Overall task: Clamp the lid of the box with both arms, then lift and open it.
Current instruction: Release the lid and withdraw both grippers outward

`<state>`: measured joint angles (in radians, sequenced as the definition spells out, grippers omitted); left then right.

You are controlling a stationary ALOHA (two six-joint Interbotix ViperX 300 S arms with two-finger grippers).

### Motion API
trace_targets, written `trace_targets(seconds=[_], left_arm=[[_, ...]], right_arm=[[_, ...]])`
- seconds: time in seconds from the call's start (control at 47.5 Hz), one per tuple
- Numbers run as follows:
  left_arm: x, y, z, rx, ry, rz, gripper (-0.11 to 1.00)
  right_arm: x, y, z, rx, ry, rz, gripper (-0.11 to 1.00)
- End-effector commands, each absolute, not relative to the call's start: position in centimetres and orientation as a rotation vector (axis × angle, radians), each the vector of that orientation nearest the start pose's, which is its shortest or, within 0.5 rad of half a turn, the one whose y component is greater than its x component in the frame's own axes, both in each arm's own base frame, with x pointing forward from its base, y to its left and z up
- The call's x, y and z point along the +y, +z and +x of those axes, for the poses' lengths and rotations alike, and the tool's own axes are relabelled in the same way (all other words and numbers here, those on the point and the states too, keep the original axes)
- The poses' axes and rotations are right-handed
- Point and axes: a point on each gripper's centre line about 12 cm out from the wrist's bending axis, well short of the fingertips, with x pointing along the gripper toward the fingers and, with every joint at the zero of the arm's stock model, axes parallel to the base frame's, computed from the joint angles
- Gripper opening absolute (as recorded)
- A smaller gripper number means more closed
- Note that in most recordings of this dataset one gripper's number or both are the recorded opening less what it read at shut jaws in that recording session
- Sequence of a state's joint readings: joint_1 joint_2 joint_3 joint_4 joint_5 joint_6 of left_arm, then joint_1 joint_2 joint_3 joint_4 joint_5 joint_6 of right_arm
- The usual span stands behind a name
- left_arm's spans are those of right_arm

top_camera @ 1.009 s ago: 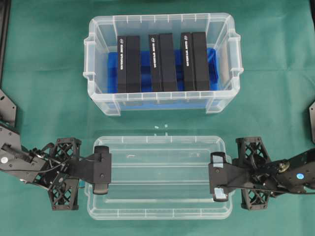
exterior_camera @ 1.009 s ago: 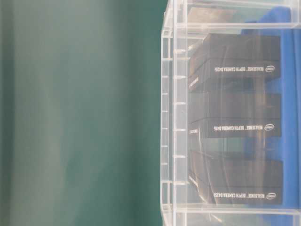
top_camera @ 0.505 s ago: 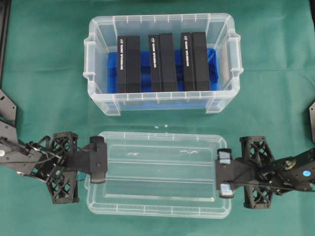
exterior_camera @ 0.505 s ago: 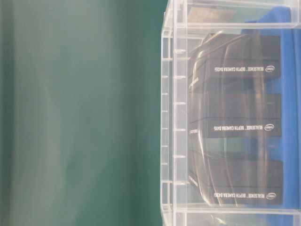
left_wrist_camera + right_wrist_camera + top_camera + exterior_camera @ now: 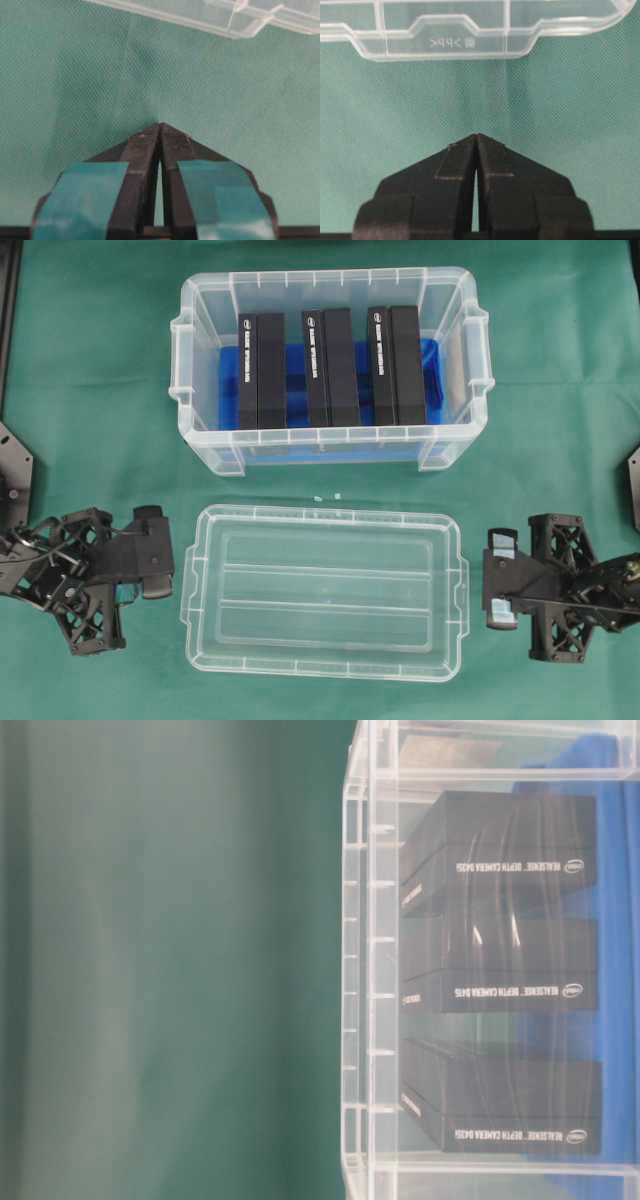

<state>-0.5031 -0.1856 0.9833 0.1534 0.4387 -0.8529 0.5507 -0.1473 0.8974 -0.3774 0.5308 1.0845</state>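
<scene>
Overhead: lid [image 5: 322,592] lies flat on the cloth in front of the open box [image 5: 330,368], so I judge the job done. My left gripper [image 5: 152,552] and right gripper [image 5: 499,578] sit beside it, pinched together, empty.

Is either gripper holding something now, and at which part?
Nothing is held. The left gripper and right gripper are both shut on nothing, each apart from the flat clear plastic lid on the green cloth.
</scene>
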Motion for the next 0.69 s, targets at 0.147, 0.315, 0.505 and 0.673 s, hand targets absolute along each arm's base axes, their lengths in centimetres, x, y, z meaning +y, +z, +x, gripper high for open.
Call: trace_targets(seconds=[0.147, 0.315, 0.505, 0.673], left_arm=[[-11.8, 11.5, 22.8, 1.213, 0.037, -0.275, 0.01], [-11.9, 11.9, 23.1, 1.205, 0.032, -0.276, 0.01], [-12.4, 13.4, 24.2, 1.182, 0.022, -0.272, 0.01], [-12.3, 14.9, 24.5, 1.208, 0.055, -0.253, 0.01]], right_arm=[[12.6, 12.5, 24.5, 1.168, -0.119, 0.216, 0.00], [12.7, 12.9, 24.8, 1.158, -0.114, 0.218, 0.00], [13.0, 14.0, 25.6, 1.147, -0.129, 0.220, 0.00], [13.3, 16.3, 26.4, 1.132, -0.158, 0.212, 0.00]])
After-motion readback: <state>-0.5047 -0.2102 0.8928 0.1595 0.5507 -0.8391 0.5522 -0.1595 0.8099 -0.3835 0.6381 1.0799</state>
